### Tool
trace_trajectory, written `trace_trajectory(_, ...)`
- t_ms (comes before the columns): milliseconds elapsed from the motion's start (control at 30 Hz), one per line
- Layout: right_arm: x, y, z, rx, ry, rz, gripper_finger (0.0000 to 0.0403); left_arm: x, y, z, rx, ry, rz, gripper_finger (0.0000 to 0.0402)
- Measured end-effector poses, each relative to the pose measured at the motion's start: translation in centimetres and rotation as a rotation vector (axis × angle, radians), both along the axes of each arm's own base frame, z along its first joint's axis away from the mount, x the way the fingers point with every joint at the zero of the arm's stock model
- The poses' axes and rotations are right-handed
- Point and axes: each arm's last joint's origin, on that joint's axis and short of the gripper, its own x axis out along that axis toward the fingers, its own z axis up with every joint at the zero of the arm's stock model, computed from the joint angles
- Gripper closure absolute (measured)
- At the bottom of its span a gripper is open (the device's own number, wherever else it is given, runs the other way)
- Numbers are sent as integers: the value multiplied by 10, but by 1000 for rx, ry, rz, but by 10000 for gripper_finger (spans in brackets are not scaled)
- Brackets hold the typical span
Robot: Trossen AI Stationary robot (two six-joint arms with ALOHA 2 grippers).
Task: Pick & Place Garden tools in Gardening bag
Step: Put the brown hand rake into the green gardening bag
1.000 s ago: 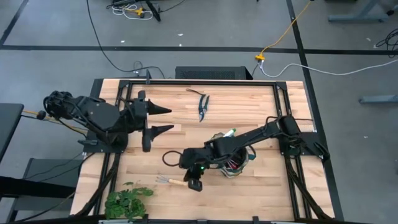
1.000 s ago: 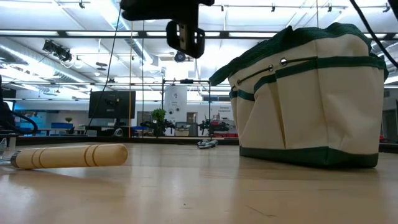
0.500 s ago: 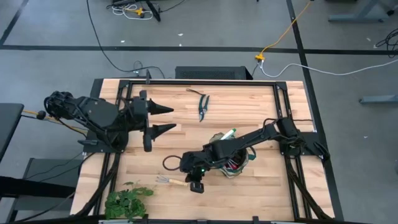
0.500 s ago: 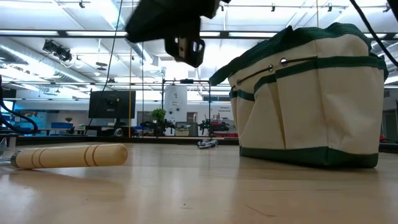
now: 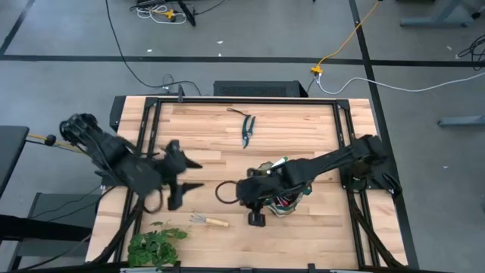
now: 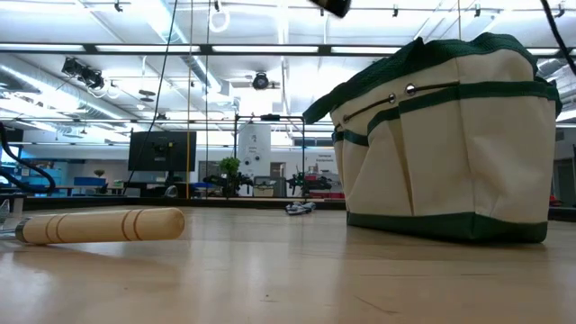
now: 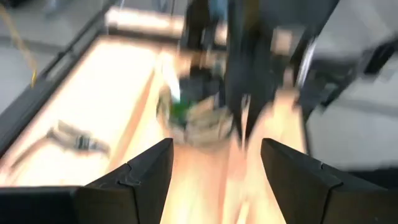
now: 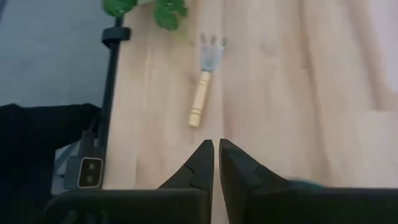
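Note:
The gardening bag (image 6: pixel 450 144), cream with dark green trim, stands upright on the table. In the high view (image 5: pixel 286 199) my right arm covers most of it. A green spray bottle (image 5: pixel 277 162) pokes out by the bag's far side. A wooden-handled hand rake (image 5: pixel 206 221) lies flat near the front edge; its handle shows in the low view (image 6: pixel 99 225). Dark-handled shears (image 5: pixel 246 129) lie at the far middle. My right gripper (image 5: pixel 256 221) is shut and empty left of the bag, and its wrist view (image 8: pixel 216 152) looks at the rake (image 8: pixel 205 81). My left gripper (image 5: pixel 198 174) is open and empty, above the table's left-middle.
A leafy green plant bunch (image 5: pixel 155 244) lies at the near left corner, beside the rake's tines. Black frame rails run along the table's left and right sides. Bare wood lies between the shears and the bag.
My left gripper has swung toward the table's near edge, staying open. My right gripper has moved right, away from the rake's handle end toward the bag, and has risen out of the low view. The rake, the shears and the bag have kept still.

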Motion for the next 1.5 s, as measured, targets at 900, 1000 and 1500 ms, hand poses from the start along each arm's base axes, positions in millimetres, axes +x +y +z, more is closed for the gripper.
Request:
trace_trajectory(900,-87,-36,75,-32,63,-151,374,111,-108,-226,227,890,-154,154)
trace_trajectory(1000,-93,-39,79,-53,65,-169,374,115,-105,-243,243,970,-149,160)
trace_trajectory(1500,-107,-43,78,-100,152,-173,374,139,-102,-272,113,1011,-268,181)
